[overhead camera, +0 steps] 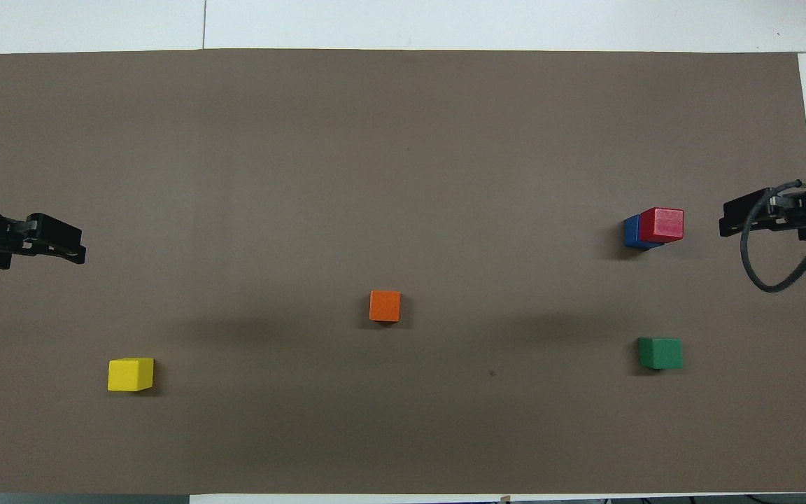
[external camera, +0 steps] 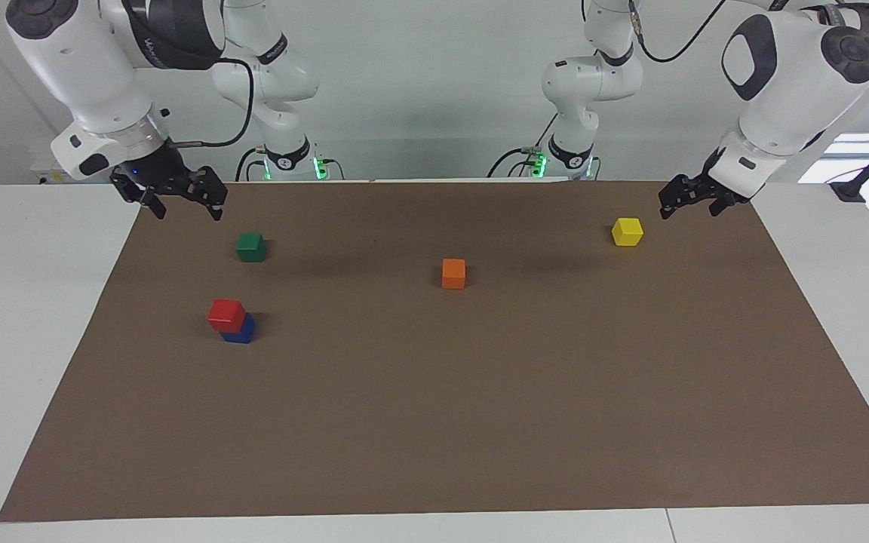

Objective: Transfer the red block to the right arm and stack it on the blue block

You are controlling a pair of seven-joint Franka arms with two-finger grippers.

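The red block [external camera: 225, 314] [overhead camera: 662, 224] sits on top of the blue block [external camera: 241, 331] [overhead camera: 630, 232], slightly offset, toward the right arm's end of the mat. Nothing touches the stack. My right gripper [external camera: 187, 209] [overhead camera: 727, 218] hangs open and holds nothing, raised over the mat's edge at its own end, apart from the stack. My left gripper [external camera: 687, 209] [overhead camera: 73, 244] is also open and holds nothing, raised over the mat's edge at the left arm's end, well away from the yellow cube.
A green cube [external camera: 251, 246] [overhead camera: 660, 353] lies nearer to the robots than the stack. An orange cube [external camera: 453, 273] [overhead camera: 385, 306] lies mid-mat. A yellow cube [external camera: 627, 231] [overhead camera: 131, 374] lies toward the left arm's end. The brown mat [external camera: 480, 422] covers the white table.
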